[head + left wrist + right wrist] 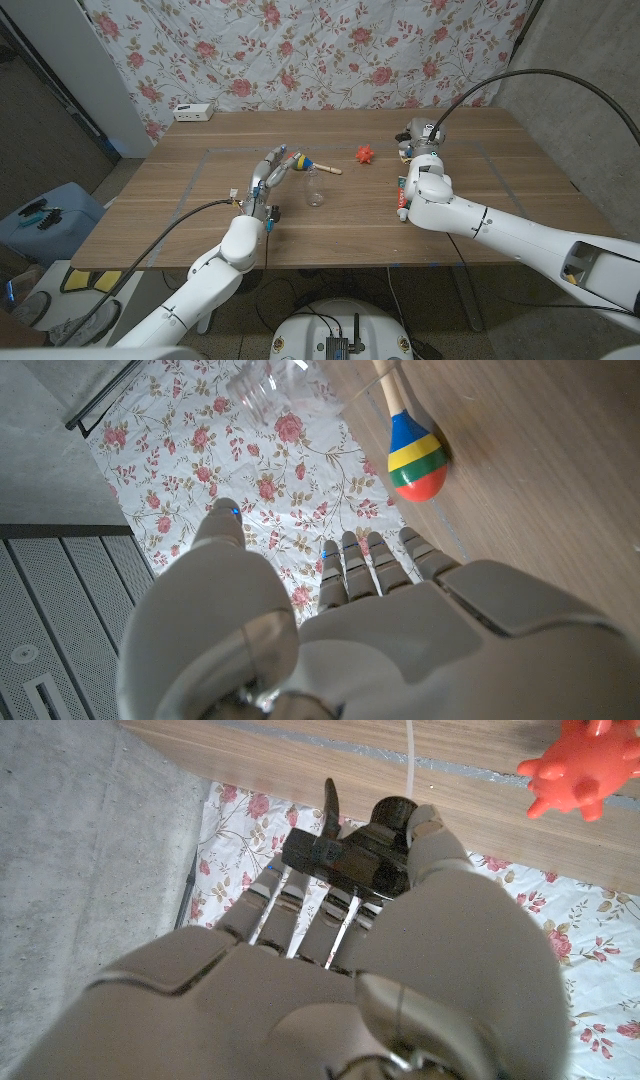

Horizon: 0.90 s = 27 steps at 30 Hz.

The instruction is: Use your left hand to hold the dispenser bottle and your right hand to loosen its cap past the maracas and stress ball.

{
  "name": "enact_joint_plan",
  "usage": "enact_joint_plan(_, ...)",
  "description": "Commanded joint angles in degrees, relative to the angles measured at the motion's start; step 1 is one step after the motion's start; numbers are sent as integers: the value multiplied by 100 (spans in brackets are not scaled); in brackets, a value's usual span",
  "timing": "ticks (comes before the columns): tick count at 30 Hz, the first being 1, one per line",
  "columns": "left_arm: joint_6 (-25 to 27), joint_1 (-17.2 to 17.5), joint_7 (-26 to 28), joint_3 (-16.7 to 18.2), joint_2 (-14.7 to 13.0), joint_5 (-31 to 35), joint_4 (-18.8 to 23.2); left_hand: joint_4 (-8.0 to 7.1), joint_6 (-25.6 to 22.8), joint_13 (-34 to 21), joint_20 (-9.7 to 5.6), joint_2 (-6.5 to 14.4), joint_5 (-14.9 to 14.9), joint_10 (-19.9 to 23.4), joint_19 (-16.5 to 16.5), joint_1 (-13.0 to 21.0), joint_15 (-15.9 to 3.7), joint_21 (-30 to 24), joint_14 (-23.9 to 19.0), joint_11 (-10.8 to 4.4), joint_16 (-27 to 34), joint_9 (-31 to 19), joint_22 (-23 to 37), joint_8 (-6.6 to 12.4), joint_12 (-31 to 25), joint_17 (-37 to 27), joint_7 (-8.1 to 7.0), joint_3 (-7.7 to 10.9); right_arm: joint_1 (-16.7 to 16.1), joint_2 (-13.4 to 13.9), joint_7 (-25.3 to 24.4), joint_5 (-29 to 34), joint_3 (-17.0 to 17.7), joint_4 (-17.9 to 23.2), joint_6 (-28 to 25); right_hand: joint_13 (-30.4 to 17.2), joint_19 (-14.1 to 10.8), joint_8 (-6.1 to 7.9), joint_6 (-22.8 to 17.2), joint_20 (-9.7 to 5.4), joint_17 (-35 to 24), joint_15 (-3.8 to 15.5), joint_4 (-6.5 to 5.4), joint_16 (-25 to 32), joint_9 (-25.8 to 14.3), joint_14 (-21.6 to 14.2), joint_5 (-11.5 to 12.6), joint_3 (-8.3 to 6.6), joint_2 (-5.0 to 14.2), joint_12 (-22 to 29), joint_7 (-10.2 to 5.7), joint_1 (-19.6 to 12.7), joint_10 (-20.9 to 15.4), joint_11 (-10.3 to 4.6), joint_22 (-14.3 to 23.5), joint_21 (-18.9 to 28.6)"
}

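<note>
The cap (345,858) looks to be already off the bottle (316,187). My right hand (418,140) pinches the black pump head between thumb and fingers, and a thin white tube (408,750) trails from it. I judge the loosening done, so the step now is to handle the loose cap cleanly. I would keep the pinch firm on the pump's collar rather than on its nozzle. I would also hold the tube clear of the table (520,185) so it does not drag or flick the ball (365,153). Any move back toward the bottle should go slowly, since the bottle is light, clear and easy to knock over.

My left hand (270,178) holds nothing. Its fingers are straight and apart, and the thumb stands off from them. It should wrap the bottle low on the body before the right hand comes near.

The bottle stands upright near the middle of the table. It is just beside the left hand's fingertips, on the side toward the right edge, and I cannot tell whether they touch. The maraca (305,163) lies just beyond the bottle, toward the far edge. The ball sits between the maraca and the right hand. The right hand holds the cap toward the far right corner, well apart from the bottle.
</note>
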State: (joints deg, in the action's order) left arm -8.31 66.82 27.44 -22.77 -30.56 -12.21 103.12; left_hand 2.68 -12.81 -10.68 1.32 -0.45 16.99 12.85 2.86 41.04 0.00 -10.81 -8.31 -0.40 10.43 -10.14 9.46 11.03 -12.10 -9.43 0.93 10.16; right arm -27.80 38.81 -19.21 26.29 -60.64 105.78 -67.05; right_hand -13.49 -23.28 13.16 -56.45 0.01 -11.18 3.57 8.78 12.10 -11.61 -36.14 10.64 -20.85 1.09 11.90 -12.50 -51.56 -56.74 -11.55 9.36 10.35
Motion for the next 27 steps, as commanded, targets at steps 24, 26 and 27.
enact_joint_plan(24,-524,-132,-84,103,274,-386,-492,-280,-97,-5,158,989,-452,82,142,-232,164,-34,-30,189,-34,-9,39,-42,32,-8,169,338,-172,-482,312,-193,334,-772,462,-48,-23,-146,510,51,6,841,-73,-107,11,135,49,-34,-208,-84,-21,299,593,13,6,7)
enact_joint_plan(26,-526,-116,-82,113,271,-401,-483,-278,-96,-5,166,998,-463,80,144,-232,172,-34,-33,187,-33,-9,39,-42,33,-8,172,347,-190,-499,303,-227,352,-799,489,-48,-20,-143,527,54,10,843,-79,-109,9,140,54,-40,-221,-84,-21,331,638,16,6,7)
enact_joint_plan(27,-524,-105,-76,120,269,-406,-476,-277,-97,-6,163,1001,-466,82,146,-231,170,-35,-33,189,-33,-9,39,-42,33,-8,170,350,-201,-524,287,-241,367,-817,470,-46,-22,-151,553,55,10,845,-80,-110,9,144,56,-44,-225,-80,-20,339,638,12,6,8)
